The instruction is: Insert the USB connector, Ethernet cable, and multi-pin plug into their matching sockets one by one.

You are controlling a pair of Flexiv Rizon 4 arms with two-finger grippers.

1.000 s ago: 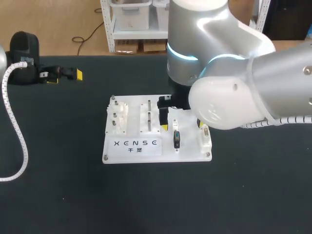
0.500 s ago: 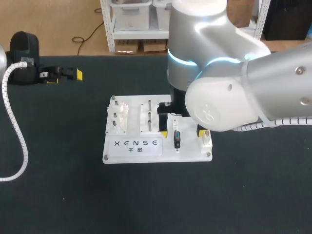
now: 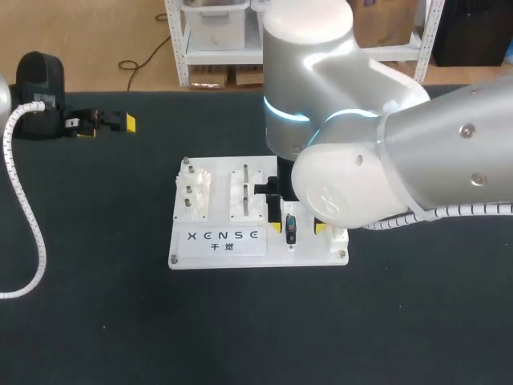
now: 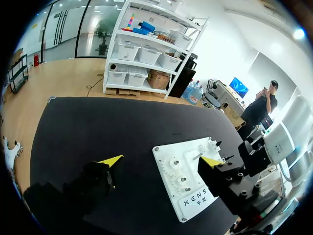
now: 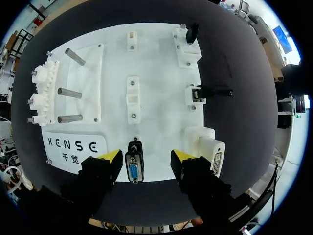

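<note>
Two right fingers (image 5: 100,169) flank multi-pin plug (image 5: 133,169) — not touching.

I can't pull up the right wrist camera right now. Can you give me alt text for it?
The right gripper hangs open over the white board, its yellow-tipped fingers on either side of the blue-faced plug at the board's edge. A white socket block sits beside the plug, and three metal pegs lie farther across the board.
</note>
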